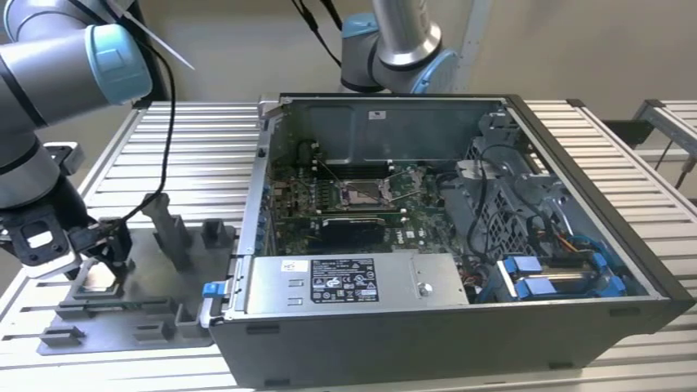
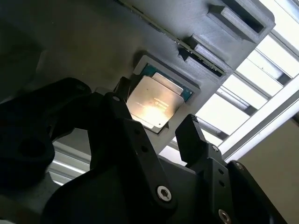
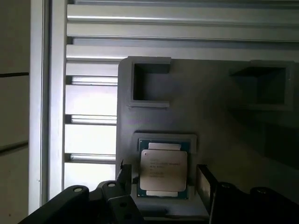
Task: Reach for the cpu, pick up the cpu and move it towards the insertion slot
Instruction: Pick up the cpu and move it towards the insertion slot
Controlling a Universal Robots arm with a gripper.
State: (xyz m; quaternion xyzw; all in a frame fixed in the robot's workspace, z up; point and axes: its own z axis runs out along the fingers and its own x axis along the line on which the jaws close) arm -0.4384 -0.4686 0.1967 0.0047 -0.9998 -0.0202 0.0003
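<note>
In the exterior view my gripper [image 1: 93, 255] hangs over the grey fixture plate [image 1: 142, 322], well apart from the insertion slot [image 1: 363, 192]. In the first wrist view the cpu [image 3: 163, 170] lies flat in the plate's recess, silvery top up, edges square with the recess. In the second wrist view my fingers [image 2: 189, 133] stand apart, flanking it unclamped.
</note>
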